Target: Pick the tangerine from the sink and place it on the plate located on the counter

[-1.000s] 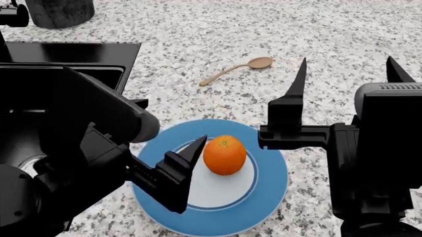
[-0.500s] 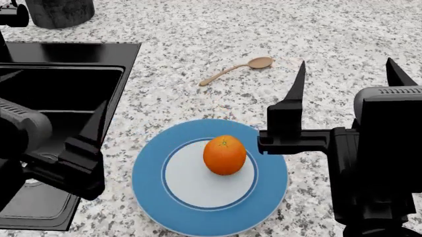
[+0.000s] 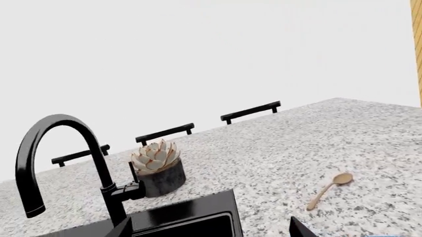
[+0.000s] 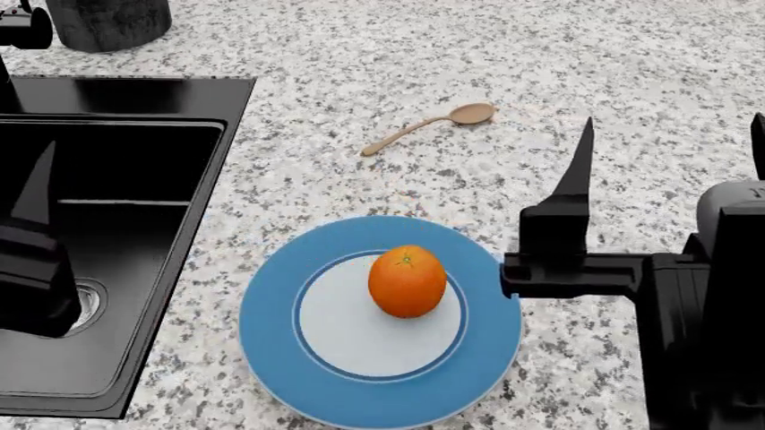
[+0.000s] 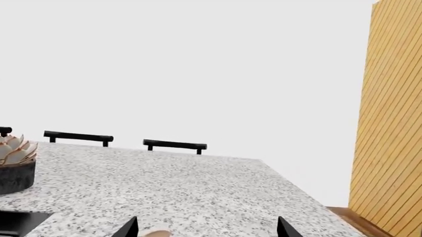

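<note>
A speckled tabletop (image 4: 622, 81) carries one plate (image 4: 380, 377), one tangerine (image 4: 407, 281) on its centre, one spoon (image 4: 428, 125) and one sink (image 4: 125, 224). The right hand (image 4: 669, 161) is spread wide and empty beside the plate; the left hand (image 3: 209, 228) is released over the sink.

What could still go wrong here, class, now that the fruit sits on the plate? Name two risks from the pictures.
1. The tangerine is round and lies loose on the plate, toward its right side. A knock could send it rolling onto the counter.
2. The right pincer is open, with one finger right by the plate's rim. A sideways move might bump the plate. The left pincer is over the sink, well clear.
</note>
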`<state>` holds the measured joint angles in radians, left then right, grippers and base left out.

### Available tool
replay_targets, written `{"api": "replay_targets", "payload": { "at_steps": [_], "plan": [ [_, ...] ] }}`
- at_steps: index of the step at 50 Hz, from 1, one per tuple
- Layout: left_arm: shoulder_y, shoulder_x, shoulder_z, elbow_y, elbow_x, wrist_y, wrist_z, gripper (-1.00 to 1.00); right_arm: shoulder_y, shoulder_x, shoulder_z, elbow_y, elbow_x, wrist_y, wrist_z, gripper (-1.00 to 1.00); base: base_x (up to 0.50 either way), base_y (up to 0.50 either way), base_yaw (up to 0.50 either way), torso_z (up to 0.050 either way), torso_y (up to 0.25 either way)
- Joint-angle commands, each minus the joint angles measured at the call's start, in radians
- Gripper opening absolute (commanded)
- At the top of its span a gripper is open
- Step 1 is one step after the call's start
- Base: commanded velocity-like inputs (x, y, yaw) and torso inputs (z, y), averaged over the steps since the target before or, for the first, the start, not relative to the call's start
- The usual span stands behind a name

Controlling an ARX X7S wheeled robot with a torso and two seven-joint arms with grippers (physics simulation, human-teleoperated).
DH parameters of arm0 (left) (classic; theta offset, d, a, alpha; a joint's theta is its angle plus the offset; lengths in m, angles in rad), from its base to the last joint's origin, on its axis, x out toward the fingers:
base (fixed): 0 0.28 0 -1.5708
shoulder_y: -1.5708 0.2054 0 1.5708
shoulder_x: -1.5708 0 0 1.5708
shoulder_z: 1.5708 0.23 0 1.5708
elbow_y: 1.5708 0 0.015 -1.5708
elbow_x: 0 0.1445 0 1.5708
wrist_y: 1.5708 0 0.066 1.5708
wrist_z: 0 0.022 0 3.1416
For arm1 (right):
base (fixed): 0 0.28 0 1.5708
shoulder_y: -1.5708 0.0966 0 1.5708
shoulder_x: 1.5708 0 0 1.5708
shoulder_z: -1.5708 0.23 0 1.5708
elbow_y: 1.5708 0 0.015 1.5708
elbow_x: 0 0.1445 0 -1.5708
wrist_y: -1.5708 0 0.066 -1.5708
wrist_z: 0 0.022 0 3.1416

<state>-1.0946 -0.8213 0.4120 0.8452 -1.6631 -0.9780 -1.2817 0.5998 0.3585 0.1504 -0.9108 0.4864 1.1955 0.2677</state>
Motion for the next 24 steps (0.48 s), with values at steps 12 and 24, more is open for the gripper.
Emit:
{"api": "replay_targets", "payload": {
  "at_steps": [12, 24],
  "plan": [
    [-0.035, -0.03, -0.001, 0.03, -0.055, 0.026, -0.067, 1.0, -0.029, 0.022, 0.104, -0.096, 0.052, 0.064, 0.0, 1.0, 0.0, 0.0, 0.0, 0.0, 0.0],
    [-0.105, -0.036, 0.028, 0.079, -0.149, 0.027, -0.18, 1.0, -0.124, 0.224, 0.178, -0.135, 0.45, -0.081, 0.313, 1.0, 0.0, 0.0, 0.0, 0.0, 0.0]
  ]
}}
